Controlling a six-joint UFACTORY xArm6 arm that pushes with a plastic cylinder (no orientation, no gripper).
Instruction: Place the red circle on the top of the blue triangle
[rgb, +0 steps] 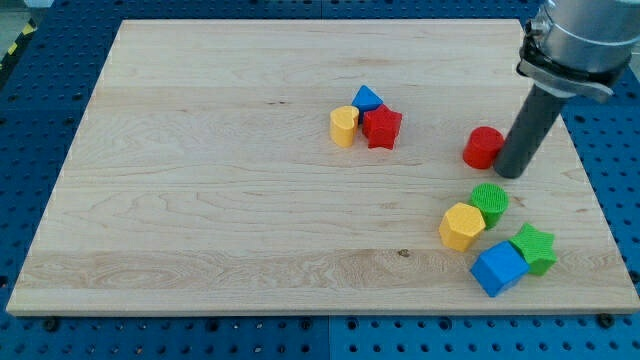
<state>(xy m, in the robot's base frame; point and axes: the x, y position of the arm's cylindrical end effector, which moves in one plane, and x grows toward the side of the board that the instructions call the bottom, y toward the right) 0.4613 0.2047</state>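
The red circle lies on the wooden board at the view's right. My tip stands just to its right, touching or nearly touching it. The blue triangle sits near the board's middle, well to the left of the red circle. It is packed together with a yellow block at its lower left and a red star just below it.
A green circle, a yellow hexagon, a blue cube and a green star cluster at the lower right. The wooden board lies on a blue perforated table.
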